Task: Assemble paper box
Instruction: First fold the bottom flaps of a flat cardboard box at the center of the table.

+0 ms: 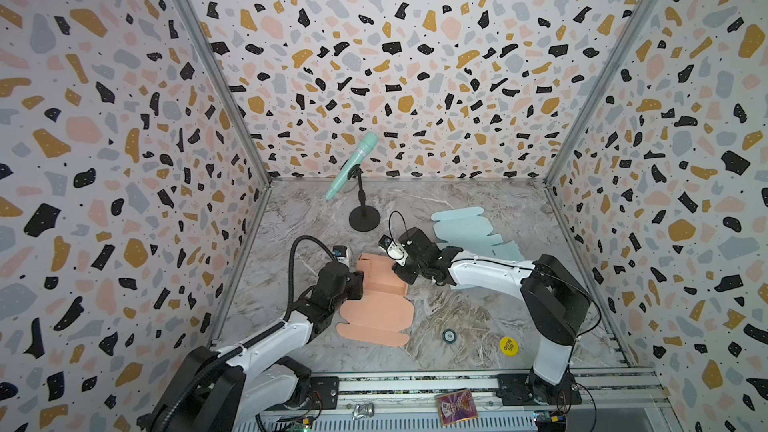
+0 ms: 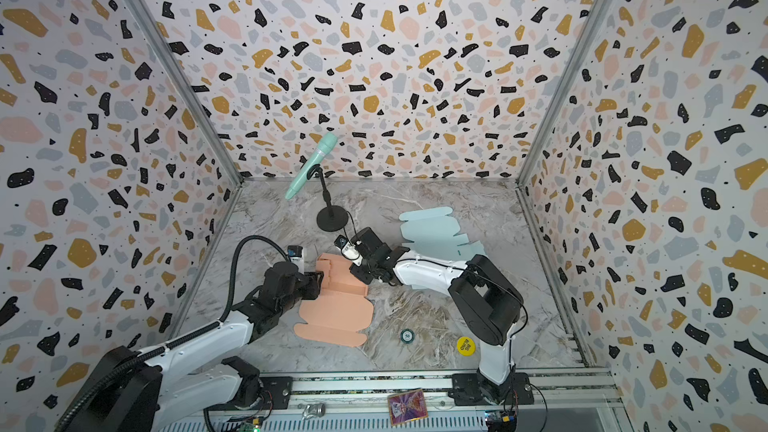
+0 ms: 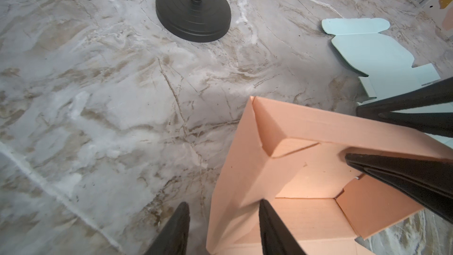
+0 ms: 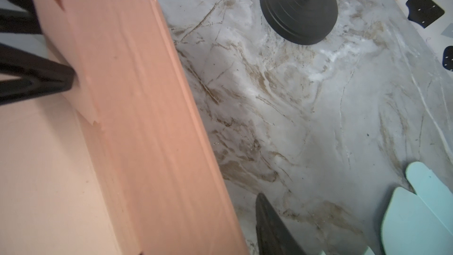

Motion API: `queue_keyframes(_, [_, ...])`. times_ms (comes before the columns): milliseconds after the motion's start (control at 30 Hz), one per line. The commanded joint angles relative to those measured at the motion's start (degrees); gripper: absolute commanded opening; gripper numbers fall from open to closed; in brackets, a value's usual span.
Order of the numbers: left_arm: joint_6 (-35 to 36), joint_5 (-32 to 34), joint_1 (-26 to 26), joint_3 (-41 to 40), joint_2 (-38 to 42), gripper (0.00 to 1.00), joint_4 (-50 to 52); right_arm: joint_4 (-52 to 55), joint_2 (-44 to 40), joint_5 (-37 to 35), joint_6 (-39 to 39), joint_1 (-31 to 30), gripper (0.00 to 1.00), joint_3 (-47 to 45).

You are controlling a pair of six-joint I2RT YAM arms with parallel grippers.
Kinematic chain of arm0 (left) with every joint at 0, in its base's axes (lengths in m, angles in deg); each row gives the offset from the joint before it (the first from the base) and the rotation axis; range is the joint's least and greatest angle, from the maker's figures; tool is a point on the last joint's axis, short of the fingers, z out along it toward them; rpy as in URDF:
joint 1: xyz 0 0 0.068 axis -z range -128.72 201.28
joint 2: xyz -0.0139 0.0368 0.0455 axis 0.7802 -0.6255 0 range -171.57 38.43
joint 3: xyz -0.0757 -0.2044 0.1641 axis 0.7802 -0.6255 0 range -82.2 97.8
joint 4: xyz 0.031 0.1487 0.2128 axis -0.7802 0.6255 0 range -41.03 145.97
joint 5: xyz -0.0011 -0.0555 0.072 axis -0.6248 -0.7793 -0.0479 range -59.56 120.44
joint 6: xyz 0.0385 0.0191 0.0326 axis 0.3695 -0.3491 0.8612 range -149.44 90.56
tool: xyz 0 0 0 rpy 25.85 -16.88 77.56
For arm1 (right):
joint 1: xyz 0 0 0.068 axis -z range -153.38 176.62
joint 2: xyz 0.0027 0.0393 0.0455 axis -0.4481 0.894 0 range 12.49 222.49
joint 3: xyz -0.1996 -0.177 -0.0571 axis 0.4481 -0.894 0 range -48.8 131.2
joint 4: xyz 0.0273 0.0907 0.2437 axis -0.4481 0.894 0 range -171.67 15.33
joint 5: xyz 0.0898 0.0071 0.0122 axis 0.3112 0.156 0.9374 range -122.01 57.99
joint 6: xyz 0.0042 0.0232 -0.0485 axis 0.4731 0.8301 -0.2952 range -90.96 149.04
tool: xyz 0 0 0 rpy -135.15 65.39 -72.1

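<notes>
Two cardboard cutouts here: one flat pale-blue cardboard box blank [image 1: 471, 234] and one half-folded salmon-pink cardboard box [image 1: 376, 297] mid-table (walls up at the far end, lid flap flat). Left gripper [image 3: 224, 226] straddles a wall, jaws apart; right gripper [image 3: 353, 134] likewise.

Mint microphone [image 1: 352, 164] tilted on black round-based stand [image 1: 364, 218] at twelve o'clock. Green chip [image 1: 449, 335] beside yellow disc [image 1: 508, 345] at five o'clock. Card [image 1: 456, 406] and crumpled foil [image 1: 363, 410] on rail at six.
</notes>
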Motion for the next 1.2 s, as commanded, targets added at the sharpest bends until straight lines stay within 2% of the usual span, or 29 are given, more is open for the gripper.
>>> queue_keyframes(0, [1.62, -2.57, -0.46, 2.16, -2.92, 0.48, -5.94, 1.07, -2.93, -1.05, -1.39, -0.6, 0.45, -0.78])
queue_keyframes(133, [2.39, -4.1, -0.4, 3.64, -6.72, 0.47, -8.03, 1.52, -2.97, -1.76, -1.68, -1.31, 0.45, -0.45])
queue_keyframes(400, [2.41, -4.47, -0.26, 4.18, -9.19, 0.32, -9.96, 2.44, -2.96, -3.37, -2.11, -2.58, 0.45, -0.12])
queue_keyframes(633, [2.77, -1.74, 1.33, 3.24, -9.51, 0.19, -9.69, 3.16, -3.75, -3.77, -1.31, -3.93, 0.45, 0.03])
queue_keyframes(800, [2.33, -0.49, 2.56, 2.08, -9.11, 0.1, -11.37, 3.93, -5.65, -2.16, 0.72, -6.28, 0.49, 0.1])
queue_keyframes(1000, [2.33, -0.51, 2.81, -0.99, -7.4, 0.09, -15.11, 4.28, -10.27, 1.92, 4.34, -7.71, 0.59, -2.33])
queue_keyframes(1167, [3.74, -1.51, 2.8, -2.86, -5.44, 0.09, -17.08, 4.39, -17.42, 6.13, 7.44, -6.48, 0.67, -4.78])
